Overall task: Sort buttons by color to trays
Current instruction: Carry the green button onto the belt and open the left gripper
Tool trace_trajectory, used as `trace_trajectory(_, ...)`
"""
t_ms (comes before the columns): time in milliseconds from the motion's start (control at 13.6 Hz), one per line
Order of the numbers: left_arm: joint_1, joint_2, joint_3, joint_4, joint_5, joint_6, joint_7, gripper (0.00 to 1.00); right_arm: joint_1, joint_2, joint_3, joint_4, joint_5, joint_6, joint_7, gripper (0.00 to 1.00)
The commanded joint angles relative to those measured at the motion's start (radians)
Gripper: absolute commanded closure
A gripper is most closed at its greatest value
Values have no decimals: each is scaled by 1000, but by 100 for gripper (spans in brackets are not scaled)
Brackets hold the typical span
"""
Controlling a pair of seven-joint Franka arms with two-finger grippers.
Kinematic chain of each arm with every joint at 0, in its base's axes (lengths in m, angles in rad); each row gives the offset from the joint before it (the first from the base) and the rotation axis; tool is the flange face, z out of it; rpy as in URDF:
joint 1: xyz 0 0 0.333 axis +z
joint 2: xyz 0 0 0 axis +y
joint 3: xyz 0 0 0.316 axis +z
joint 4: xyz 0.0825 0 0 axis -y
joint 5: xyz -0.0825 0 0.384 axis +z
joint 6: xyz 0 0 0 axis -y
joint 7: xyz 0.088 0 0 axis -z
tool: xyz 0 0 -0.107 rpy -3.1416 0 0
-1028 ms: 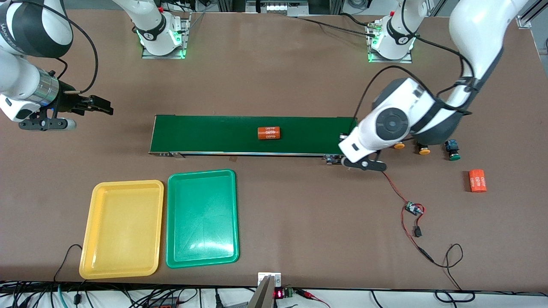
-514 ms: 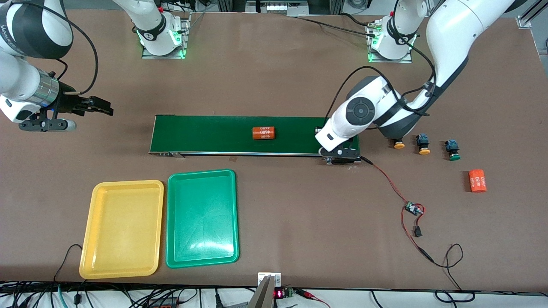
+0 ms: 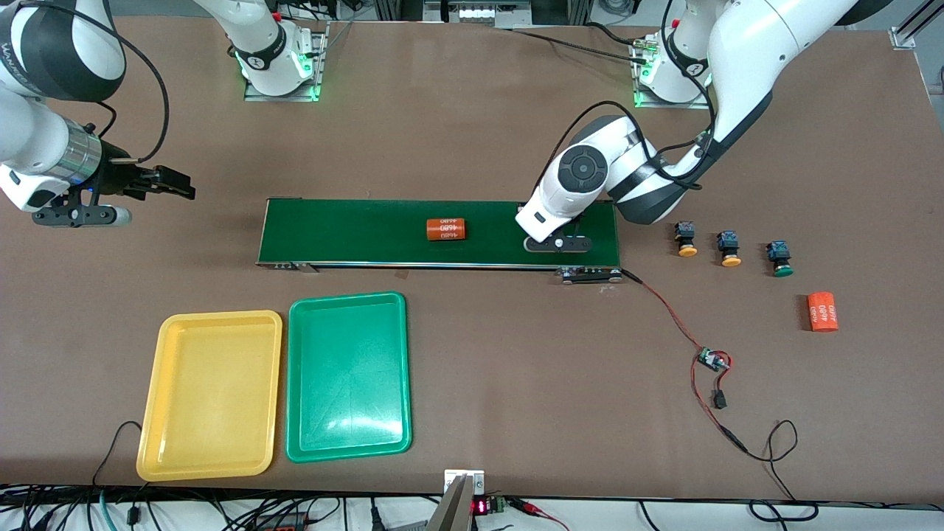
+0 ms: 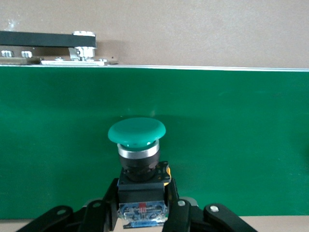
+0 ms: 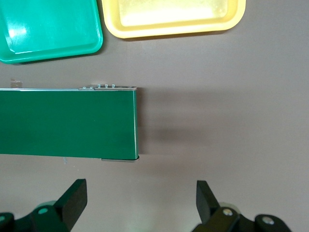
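Observation:
My left gripper point(image 3: 557, 243) is low over the dark-green conveyor belt point(image 3: 354, 232), near the end closest to the left arm. In the left wrist view it point(image 4: 142, 203) is shut on the black body of a green-capped button point(image 4: 137, 133); the hand hides this button in the front view. Two yellow-orange buttons point(image 3: 687, 249) point(image 3: 731, 258) and one green button point(image 3: 781, 268) stand in a row on the table past that belt end. The yellow tray point(image 3: 210, 394) and green tray point(image 3: 346, 376) lie side by side, nearer the camera than the belt. My right gripper point(image 3: 177, 184) waits open and empty over bare table.
An orange "4680" cylinder point(image 3: 446, 229) lies on the belt, another point(image 3: 822, 311) on the table near the buttons. A red wire with a small board point(image 3: 712, 360) runs from the belt's end. The right wrist view shows the belt's end point(image 5: 67, 123) and both trays point(image 5: 48, 29) point(image 5: 174, 17).
My left gripper moved with the green button from beside the belt's end to over the belt. The cylinder on the belt shifted toward the right arm's end. The right arm stayed still.

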State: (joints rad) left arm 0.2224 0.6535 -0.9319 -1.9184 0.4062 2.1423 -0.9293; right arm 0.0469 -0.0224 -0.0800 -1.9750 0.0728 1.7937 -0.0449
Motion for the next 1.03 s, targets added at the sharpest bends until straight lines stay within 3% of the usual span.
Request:
trace_trajectory(0,15,5,1,-7,6,18,-6,46,-9,9,5,24,8,-10,-15,0)
trace_trajectory(73,20,3,1,-4,6,16,-6,13,-9,13,5,28,8,-11,-15,0)
trace_trajectory(147,26,-5,1,-1,6,10,-5,0,-9,15,5,31,8,-11,-15,0)
trace_trajectory(440,58,-47,-16,47,6,-79,6,0,-9,19,5,39,8,-11,-15,0)
trace_trajectory(661,81,-75,-48,207,6,-282,29,0,-7,24,5,47,8,-17,-16,0)
trace_trajectory(954,153,-74,-53,396,2,-496,235,0,4,29,8,45,10,-7,-26,0)
